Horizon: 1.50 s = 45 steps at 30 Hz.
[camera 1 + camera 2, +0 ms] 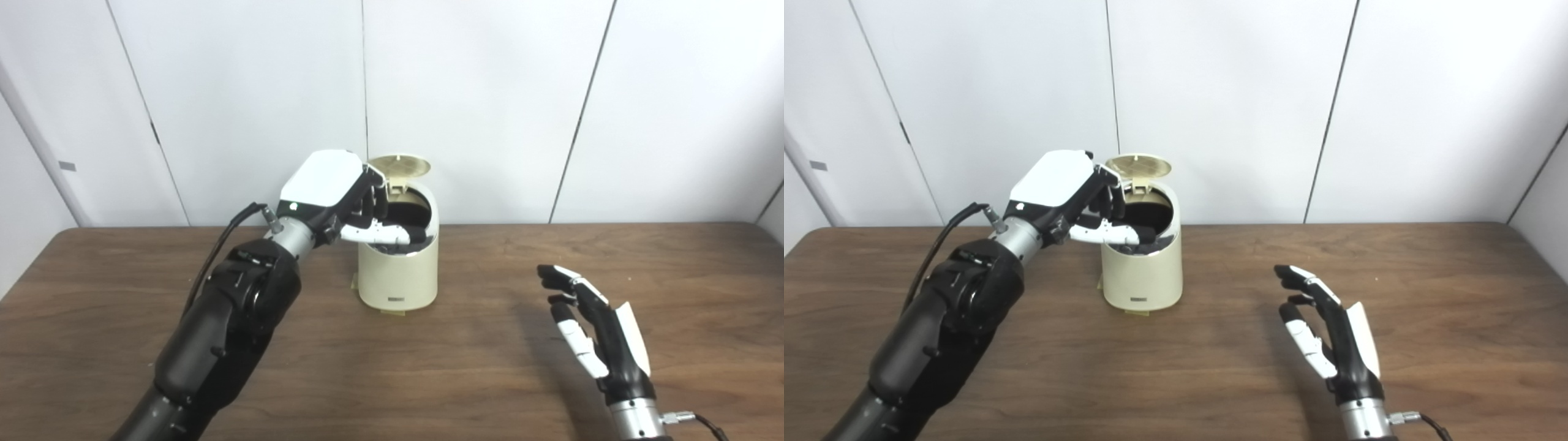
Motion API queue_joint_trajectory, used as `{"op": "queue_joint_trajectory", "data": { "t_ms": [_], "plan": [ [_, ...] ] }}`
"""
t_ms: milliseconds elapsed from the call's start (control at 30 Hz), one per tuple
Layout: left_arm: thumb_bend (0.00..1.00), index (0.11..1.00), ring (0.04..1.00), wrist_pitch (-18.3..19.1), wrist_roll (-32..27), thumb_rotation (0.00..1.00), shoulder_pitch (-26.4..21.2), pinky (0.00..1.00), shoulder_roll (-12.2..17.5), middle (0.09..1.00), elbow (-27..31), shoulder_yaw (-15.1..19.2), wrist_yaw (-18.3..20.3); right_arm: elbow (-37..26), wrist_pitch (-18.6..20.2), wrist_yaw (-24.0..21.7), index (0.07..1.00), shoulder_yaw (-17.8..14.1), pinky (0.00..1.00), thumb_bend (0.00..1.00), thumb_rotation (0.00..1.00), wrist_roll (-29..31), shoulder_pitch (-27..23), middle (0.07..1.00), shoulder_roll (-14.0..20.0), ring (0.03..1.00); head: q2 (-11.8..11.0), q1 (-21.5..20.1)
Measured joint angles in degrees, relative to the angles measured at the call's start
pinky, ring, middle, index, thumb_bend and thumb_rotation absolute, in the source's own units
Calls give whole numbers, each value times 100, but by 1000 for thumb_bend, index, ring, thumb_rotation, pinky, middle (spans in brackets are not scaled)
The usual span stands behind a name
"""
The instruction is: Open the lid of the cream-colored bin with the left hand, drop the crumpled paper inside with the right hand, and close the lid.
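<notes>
Centrally, toward the back of the dark brown wood-grain bench (465, 367), stands the small cream-colored cylindrical plastic bin (398, 269), which serves as the landmark for everything else. Its round cream flip lid (400, 164) is raised and tilted back on the hinge at the rear of the bin's rim, showing its ribbed underside, and the dark opening below it is exposed.

The left robot hand (343, 199), white-backed with black fingers, is at the bin's upper left, reaching over the rim. Its fingers are curled up near the lid hinge, while its white-and-black thumb (383, 233) lies across the front of the opening, apparently resting on the rim. Whether the fingers actually touch the lid cannot be told from either view, and the hand does not visibly grip anything.

The right robot hand (1326, 337) hovers low over the bench to the right of the bin and nearer the camera, well apart from it. Its palm faces the bin, its fingers are spread and slightly bent, and it holds nothing.

No crumpled paper shows on the bench or in either hand; the bin's interior is too dark to tell what lies inside.

Behind the bin rises a plain white panelled wall (490, 92).
</notes>
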<state>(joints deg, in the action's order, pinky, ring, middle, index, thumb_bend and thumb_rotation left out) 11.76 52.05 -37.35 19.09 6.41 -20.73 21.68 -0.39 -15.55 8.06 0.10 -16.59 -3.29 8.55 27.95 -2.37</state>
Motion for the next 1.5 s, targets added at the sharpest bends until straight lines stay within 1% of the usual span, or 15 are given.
{"op": "queue_joint_trajectory", "data": {
  "t_ms": [200, 300, 400, 467, 533, 633, 667, 733, 767, 833, 900, 1000, 1133, 1300, 1500],
  "plan": [
    [1000, 537, 553, -226, 62, 982, 55, 925, 59, 518, -127, -62, 55, -16, 198, -103, 781, -106, 697, 475, 886, 400, 38, 797, -50, 775, 9, -62],
    [1000, 514, 531, -231, 60, 964, 59, 968, 34, 478, -194, -22, 34, -48, 201, -107, 784, -95, 687, 465, 907, 362, 46, 795, -98, 771, 0, -44],
    [993, 426, 454, -339, 57, 908, 91, 901, -49, 387, -199, 149, -468, -50, 208, -108, 787, -96, 691, 472, 905, 334, 45, 797, -121, 775, -26, -44],
    [979, 366, 407, -480, 46, 855, 99, 837, -107, 333, -204, 286, -879, -49, 208, -108, 785, -99, 682, 457, 893, 332, 45, 794, -128, 769, -35, -44],
    [995, 335, 405, -596, -7, 803, 102, 713, -200, 310, -205, 429, -1245, -46, 205, -105, 780, -96, 670, 435, 894, 279, 43, 787, -127, 760, -44, -44],
    [996, 364, 388, -738, -187, 690, 106, 415, -317, 373, -209, 600, -1536, -43, 204, -105, 783, -96, 678, 447, 882, 235, 40, 794, -133, 768, -53, -53],
    [993, 387, 378, -806, -246, 644, 106, 349, -345, 399, -213, 648, -1617, -43, 204, -105, 784, -97, 678, 445, 879, 235, 40, 795, -135, 769, -53, -53],
    [996, 434, 379, -907, -294, 599, 107, 301, -376, 438, -222, 675, -1744, -40, 204, -101, 780, -97, 670, 444, 878, 220, 39, 791, -141, 764, -61, -62],
    [994, 516, 405, -925, -309, 558, 108, 301, -393, 505, -230, 687, -1777, -31, 199, -93, 779, -97, 673, 448, 877, 206, 34, 792, -144, 765, -61, -70],
    [988, 575, 437, -933, -353, 535, 121, 315, -433, 556, -242, 716, -1871, -1, 192, -67, 778, -98, 674, 449, 876, 197, 16, 792, -150, 764, -61, -70],
    [976, 707, 604, -969, -404, 515, 123, 430, -453, 694, -257, 720, -1911, 7, 191, -29, 774, -98, 668, 445, 889, 167, 9, 788, -155, 760, -70, -79],
    [959, 793, 749, -1066, -408, 524, 123, 537, -454, 811, -284, 704, -1917, 6, 191, 20, 771, -85, 659, 450, 899, 103, 6, 784, -155, 755, -70, -79],
    [953, 842, 792, -1038, -405, 563, 112, 580, -454, 851, -284, 689, -1819, 14, 177, 63, 768, -67, 652, 453, 900, 25, 0, 782, -153, 755, -70, -88],
    [997, 877, 818, -894, -397, 611, 29, 652, -457, 851, -382, 554, -1436, 17, 175, 82, 767, -45, 651, 453, 912, -60, -5, 780, -145, 755, -79, -106],
    [999, 902, 894, -776, -258, 659, -166, 860, -457, 875, -601, 304, -1053, 17, 176, 81, 769, -36, 654, 475, 911, -66, -10, 788, -146, 761, -79, -114]
  ]
}}
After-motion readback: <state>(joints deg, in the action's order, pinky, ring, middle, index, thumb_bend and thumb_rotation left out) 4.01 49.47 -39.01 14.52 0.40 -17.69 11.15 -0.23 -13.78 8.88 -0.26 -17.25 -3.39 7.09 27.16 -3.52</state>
